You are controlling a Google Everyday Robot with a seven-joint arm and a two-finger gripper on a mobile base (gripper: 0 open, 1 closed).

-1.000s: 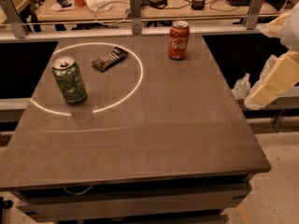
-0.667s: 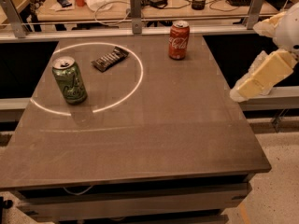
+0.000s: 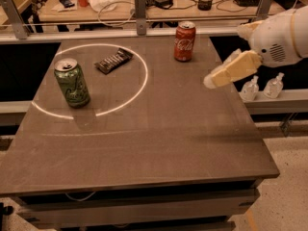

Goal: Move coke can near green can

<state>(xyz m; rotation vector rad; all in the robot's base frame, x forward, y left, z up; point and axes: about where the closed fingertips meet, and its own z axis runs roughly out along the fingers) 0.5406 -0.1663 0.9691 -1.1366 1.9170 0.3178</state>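
Observation:
The red coke can (image 3: 185, 41) stands upright at the far right of the dark table (image 3: 144, 143). The green can (image 3: 71, 82) stands upright at the left, on the edge of a ring of light. My gripper (image 3: 211, 80) reaches in from the right edge, its pale yellow fingers (image 3: 233, 69) pointing left and down. It hovers above the table's right side, to the right of and nearer than the coke can, apart from it and holding nothing.
A dark candy bar (image 3: 113, 60) lies inside the ring of light between the two cans. A metal rail (image 3: 139, 32) runs behind the table, with a cluttered desk beyond. Two small clear bottles (image 3: 262, 86) stand on a ledge to the right.
My gripper has moved left from beyond the table's right edge toward the coke can. The cans and the candy bar have not moved.

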